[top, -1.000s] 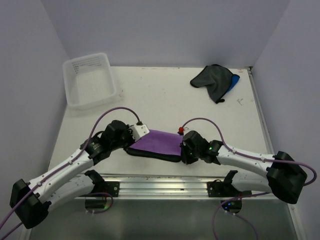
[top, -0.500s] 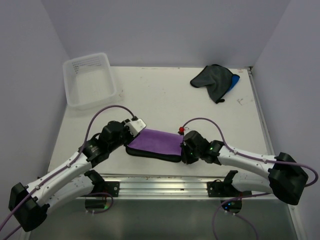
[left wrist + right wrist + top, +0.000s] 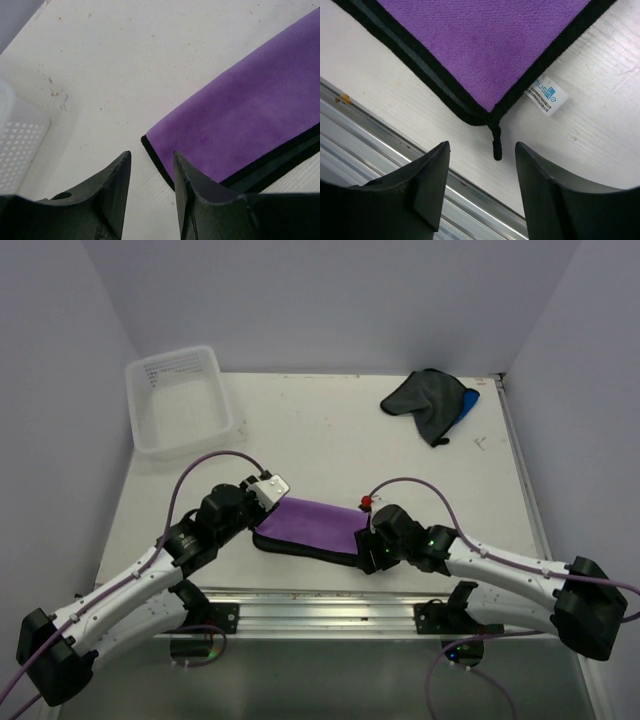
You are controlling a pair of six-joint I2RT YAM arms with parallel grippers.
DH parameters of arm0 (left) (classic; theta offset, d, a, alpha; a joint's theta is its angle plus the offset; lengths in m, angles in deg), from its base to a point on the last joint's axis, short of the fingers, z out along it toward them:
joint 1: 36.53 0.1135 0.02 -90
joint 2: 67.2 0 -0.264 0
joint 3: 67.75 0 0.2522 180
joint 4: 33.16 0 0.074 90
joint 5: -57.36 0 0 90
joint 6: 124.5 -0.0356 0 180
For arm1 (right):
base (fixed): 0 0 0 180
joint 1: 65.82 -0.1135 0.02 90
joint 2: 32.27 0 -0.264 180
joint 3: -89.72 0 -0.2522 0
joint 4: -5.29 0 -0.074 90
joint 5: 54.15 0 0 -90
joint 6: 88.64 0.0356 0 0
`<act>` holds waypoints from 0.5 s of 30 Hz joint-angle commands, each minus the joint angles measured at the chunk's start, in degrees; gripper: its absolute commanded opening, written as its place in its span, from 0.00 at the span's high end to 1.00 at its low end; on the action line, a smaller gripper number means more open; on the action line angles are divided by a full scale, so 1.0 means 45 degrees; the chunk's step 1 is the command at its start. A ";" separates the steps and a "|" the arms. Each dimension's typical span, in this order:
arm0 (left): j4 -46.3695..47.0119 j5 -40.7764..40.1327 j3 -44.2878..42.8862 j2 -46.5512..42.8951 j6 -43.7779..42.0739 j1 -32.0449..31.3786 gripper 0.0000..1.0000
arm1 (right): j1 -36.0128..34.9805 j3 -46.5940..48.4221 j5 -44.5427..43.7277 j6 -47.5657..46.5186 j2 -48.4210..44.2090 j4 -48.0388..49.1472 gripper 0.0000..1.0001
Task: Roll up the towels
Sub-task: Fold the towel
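A purple towel lies folded flat near the table's front edge, its black-bound edge showing. My left gripper hovers at its left end, open; in the left wrist view its fingertips frame bare table beside the towel's corner. My right gripper is at the right end, open and empty. The towel's corner and its black loop lie on the table just ahead of the fingers. A dark grey towel lies crumpled at the back right over a blue towel.
A clear plastic tub stands at the back left, and its corner shows in the left wrist view. A metal rail runs along the table's near edge, close under the right gripper. A white label sticks out of the towel's corner.
My right gripper has opened, let go of the purple towel's right corner and drawn back a little. My left gripper has opened wider and shifted slightly toward the back.
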 commanded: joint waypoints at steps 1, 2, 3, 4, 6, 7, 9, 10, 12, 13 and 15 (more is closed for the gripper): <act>0.0696 -0.0184 0.0039 -0.0208 0.0175 -0.0031 0.57 | -0.0060 0.0612 -0.0178 -0.0075 -0.0603 -0.0788 0.40; 0.0715 -0.0203 0.0039 -0.0246 0.0194 -0.0011 0.57 | -0.0079 0.0787 -0.0256 -0.0075 -0.0739 -0.0924 0.38; 0.0676 -0.0223 0.0020 -0.0266 0.0214 -0.0011 0.57 | -0.0079 0.0885 -0.0315 -0.0094 -0.0799 -0.1196 0.37; 0.0657 -0.0281 0.0039 -0.0305 0.0291 -0.0011 0.57 | -0.0060 0.1041 -0.0451 -0.0133 -0.0857 -0.1373 0.37; 0.0676 -0.0340 0.0020 -0.0461 0.0311 -0.0031 0.57 | -0.0079 0.1412 -0.0900 -0.0134 -0.1033 -0.1821 0.42; 0.0676 -0.0398 0.0039 -0.0500 0.0350 -0.0011 0.57 | -0.0079 0.1510 -0.0998 -0.0095 -0.1091 -0.1882 0.50; 0.0812 -0.0613 0.0078 -0.0598 0.0467 -0.0011 0.55 | -0.0079 0.1745 -0.1116 -0.0075 -0.1131 -0.1728 0.61; 0.0851 -0.0633 0.0117 -0.0676 0.0545 -0.0011 0.55 | -0.0060 0.1823 -0.1116 -0.0056 -0.1054 -0.1591 0.71; 0.1045 -0.0671 0.0137 -0.0715 0.0759 -0.0011 0.54 | -0.0079 0.2057 -0.1097 -0.0017 -0.0608 -0.1105 0.79; 0.1124 -0.0711 0.0137 -0.0696 0.1031 -0.0011 0.53 | -0.0060 0.2155 -0.1174 0.0042 -0.0410 -0.0947 0.85; 0.1319 -0.0575 0.0118 -0.0502 0.1228 -0.0031 0.54 | -0.0060 0.2526 -0.1311 0.0120 0.0368 -0.0460 0.87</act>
